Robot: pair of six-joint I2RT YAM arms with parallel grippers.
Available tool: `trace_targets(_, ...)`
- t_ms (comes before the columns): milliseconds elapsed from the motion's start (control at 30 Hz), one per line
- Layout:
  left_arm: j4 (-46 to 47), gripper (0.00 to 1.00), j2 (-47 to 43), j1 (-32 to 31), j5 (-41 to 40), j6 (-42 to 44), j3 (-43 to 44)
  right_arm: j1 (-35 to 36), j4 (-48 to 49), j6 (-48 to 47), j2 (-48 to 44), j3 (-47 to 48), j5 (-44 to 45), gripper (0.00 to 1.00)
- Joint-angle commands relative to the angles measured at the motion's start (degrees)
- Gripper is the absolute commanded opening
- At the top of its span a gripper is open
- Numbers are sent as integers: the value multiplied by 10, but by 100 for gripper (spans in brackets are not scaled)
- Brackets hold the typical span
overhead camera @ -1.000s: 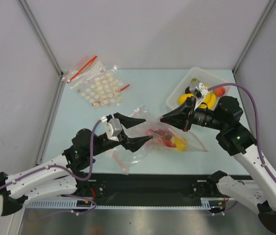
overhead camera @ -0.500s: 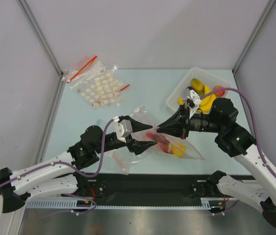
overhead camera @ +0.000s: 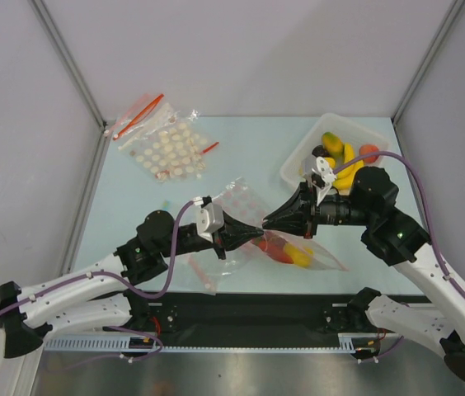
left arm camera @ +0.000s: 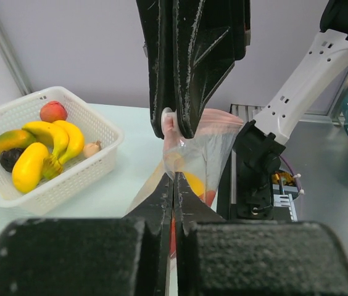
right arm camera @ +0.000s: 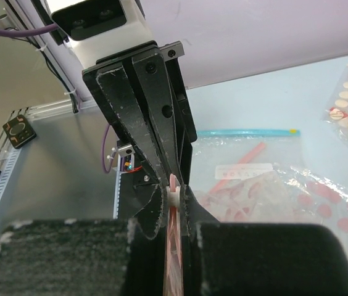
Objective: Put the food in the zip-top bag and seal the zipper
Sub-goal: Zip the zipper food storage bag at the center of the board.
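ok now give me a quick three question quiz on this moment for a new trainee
1. True or false: the left gripper and the right gripper are both shut on the mouth of the clear bag.
2. The bananas outside that bag lie in: A a white basket; B a metal pan; C a cardboard box.
3. Fill in: the white-dotted bag lies near the table's far ___ corner.
Key: 1 true; 2 A; 3 left.
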Motion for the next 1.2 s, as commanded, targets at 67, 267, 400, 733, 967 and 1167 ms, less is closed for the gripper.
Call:
trace_targets(67, 28, 0, -11, 0, 6, -8, 17, 8, 10, -15, -10, 13, 10, 0)
trace_targets(267, 36, 0, -31, 1, -42, -12, 1, 7, 16, -19, -24, -4, 52, 0)
trace_targets(400, 36, 0, -44, 1, -78, -16, -3, 8, 24, -22, -42, -24, 78, 0)
trace_targets(733, 26, 0, -68, 0, -138, -18, -10, 9, 61, -4, -40, -68, 74, 0)
trace_targets(967, 7, 57, -37, 1, -60, -5, 9, 9, 81, 10, -35, -71, 31, 0)
trace_targets(1167, 1, 61, -21, 0, -30, -5, 19, 9, 85, 11, -41, -69, 0, 0)
